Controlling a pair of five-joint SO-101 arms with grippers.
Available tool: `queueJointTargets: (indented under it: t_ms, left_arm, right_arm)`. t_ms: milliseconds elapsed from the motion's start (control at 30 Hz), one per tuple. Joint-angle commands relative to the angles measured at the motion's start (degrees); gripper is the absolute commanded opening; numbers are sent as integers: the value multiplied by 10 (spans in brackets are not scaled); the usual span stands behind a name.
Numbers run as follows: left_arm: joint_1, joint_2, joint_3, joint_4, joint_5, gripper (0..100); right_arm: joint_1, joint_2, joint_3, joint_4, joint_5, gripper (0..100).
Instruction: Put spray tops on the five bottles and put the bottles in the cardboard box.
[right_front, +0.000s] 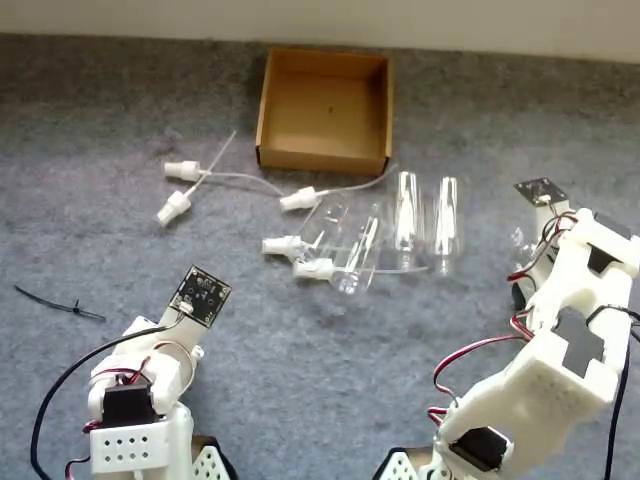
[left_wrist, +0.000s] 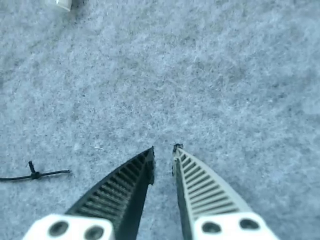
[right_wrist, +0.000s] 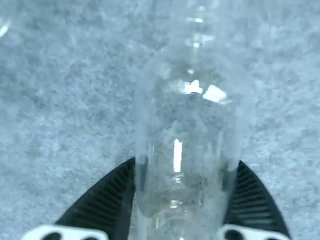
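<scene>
Four clear bottles (right_front: 405, 215) lie on their sides at the middle of the high view, just below the cardboard box (right_front: 322, 158), which stands with nothing in it at upper centre. A fifth bottle (right_wrist: 187, 125) sits between the jaws of the right gripper (right_wrist: 185, 167) at middle right, clasped across its body. Its neck points away from the pincer, probably so the mouth stays free to take a top. Whether it is lifted off the grey carpet (right_front: 300, 380) I cannot tell.

Five white spray tops (right_front: 183, 170) with thin tubes are scattered left of the lying bottles, none fitted yet. The left gripper (left_wrist: 163, 150) hangs over bare carpet at lower left, jaws drawn nearly tip to tip on nothing, apparently idle. A black cable tie (left_wrist: 35, 175) lies near it.
</scene>
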Motion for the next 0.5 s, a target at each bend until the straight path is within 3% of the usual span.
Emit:
queueJointTargets:
  t_ms: [0,133,267,467]
  left_arm:
    - [-3,-3,12,-9,-2,78]
    - [-4,-6,12,-12,-3,78]
    - [-7,-7,-14,-23,-1,81]
    - [-102,48,-181,-81,47,136]
  right_arm:
    - [-5,-7,-6,-5,-4,12]
    - [-23,-8,-69,44,-10,5]
    - [-42,-9,-202,159,-132,5]
    - [-71,-85,-345,208,-240,5]
